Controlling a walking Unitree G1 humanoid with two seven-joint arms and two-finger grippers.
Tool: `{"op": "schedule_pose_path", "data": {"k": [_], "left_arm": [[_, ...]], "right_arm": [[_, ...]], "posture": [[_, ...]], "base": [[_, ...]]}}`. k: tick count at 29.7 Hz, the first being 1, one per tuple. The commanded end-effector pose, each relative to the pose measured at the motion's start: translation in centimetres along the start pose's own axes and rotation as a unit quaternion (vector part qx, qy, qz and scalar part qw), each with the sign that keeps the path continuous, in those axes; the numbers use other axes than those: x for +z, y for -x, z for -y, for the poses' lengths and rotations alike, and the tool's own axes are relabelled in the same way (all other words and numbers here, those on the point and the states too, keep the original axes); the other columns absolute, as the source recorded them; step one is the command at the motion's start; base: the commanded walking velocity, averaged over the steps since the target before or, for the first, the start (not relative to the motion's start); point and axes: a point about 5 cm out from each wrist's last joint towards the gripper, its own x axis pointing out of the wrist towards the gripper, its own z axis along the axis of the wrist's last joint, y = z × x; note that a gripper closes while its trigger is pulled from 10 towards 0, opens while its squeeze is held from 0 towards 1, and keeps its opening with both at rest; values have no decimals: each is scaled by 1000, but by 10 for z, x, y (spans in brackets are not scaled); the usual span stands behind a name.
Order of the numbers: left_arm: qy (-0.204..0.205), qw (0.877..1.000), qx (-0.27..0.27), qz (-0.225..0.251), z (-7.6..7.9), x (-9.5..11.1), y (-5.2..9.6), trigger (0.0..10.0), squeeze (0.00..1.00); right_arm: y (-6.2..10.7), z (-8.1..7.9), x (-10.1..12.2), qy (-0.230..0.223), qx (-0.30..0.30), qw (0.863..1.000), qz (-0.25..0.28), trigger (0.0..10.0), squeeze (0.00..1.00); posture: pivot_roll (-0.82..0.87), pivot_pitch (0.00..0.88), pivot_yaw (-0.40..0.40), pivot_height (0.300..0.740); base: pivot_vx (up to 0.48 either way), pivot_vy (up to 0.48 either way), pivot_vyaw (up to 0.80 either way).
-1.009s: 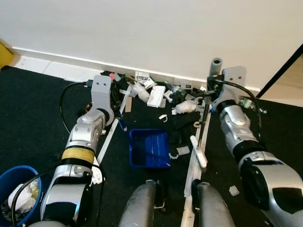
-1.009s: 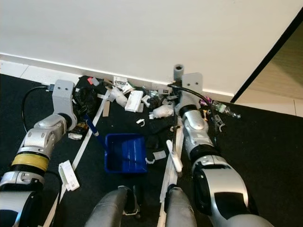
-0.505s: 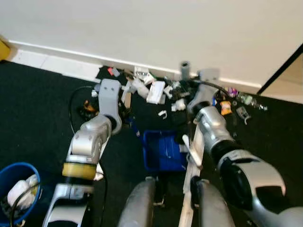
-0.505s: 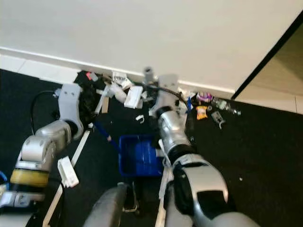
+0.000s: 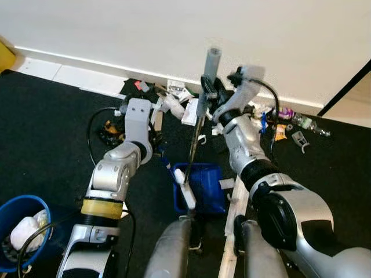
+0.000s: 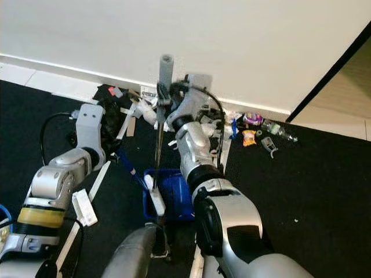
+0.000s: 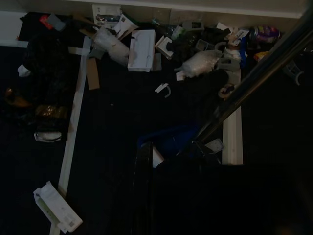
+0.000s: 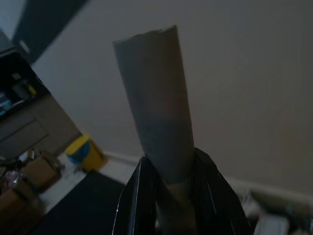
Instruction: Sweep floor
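**Ana:** Right wrist view has the right gripper (image 8: 178, 196) closed around the grey handle of the broom (image 5: 197, 124), just under its tip. Its white head (image 5: 184, 188) is inside the blue dustpan.

**Ben:** So the sweeping stroke is in hand. And the left gripper (image 7: 166, 161)?

**Ana:** It holds the dustpan's blue handle beside the pan. Litter (image 5: 185, 110) lies piled along the wall, beyond the pan.

**Ben:** Next, probably, the head must reach past that pile and drag it into the pan.

**Ana:** A second ago the broom leaned far right; now the right arm has swung it across, nearly upright, over the pan.
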Motion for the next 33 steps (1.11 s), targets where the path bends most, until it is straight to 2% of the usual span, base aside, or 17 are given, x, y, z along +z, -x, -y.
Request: {"op": "schedule_pose_path", "data": {"k": [1,6,7,8,10,19,20,23,25,27,30,31,32,33], "left_arm": [[26,999,-19,-16,5,-11,-3,10000,0],[27,999,-17,-17,5,-13,-4,10000,0],[26,999,-18,-18,5,-13,-5,10000,0],[26,999,-18,-18,5,-13,-5,10000,0],[24,999,-18,-22,5,-14,-5,10000,0],[20,999,-18,-25,4,-13,-6,10000,0],[19,999,-18,-26,4,-13,-5,10000,0],[19,999,-18,-26,4,-13,-5,10000,0],[16,999,-14,-31,1,-14,0,10000,0],[12,999,-10,-37,-2,-16,5,10000,0],[11,999,-9,-39,-3,-18,7,10000,0],[10,999,-7,-41,-4,-18,9,10000,0],[10,999,-7,-41,-4,-18,10,10000,0],[10,999,-6,-41,-4,-18,10,10000,0]], "right_arm": [[2,4,10,38,5,999,30,10000,0],[18,38,28,153,-13,988,26,10000,0],[23,48,30,167,-25,985,16,10000,0],[23,48,30,167,-25,985,16,10000,0],[35,68,31,196,-59,979,-12,10000,0],[51,84,11,234,-114,963,-67,10000,0],[55,84,3,221,-121,965,-75,10000,0],[57,84,-3,210,-124,966,-81,10000,0],[65,80,-29,171,-141,968,-120,10000,0],[76,77,-52,139,-162,963,-166,10000,0],[80,75,-63,116,-172,960,-185,10000,0],[77,68,-67,73,-177,965,-178,10000,0],[76,66,-68,62,-178,966,-176,10000,0],[71,61,-66,21,-180,971,-158,10000,0]], "posture": [[36,267,66,740],[10,273,72,740],[6,276,75,740],[6,276,75,740],[4,278,81,740],[19,286,88,740],[35,294,92,740],[35,294,92,740],[87,316,109,740],[106,322,112,740],[121,323,113,740],[124,324,112,740],[124,324,112,740],[128,320,108,740]], "base": [[0,0,0],[0,0,0],[0,0,0],[0,0,0],[0,0,0],[0,0,0],[0,0,0],[0,0,0],[0,0,0],[0,0,0],[0,0,0],[0,0,0],[0,0,0],[0,0,0]]}}
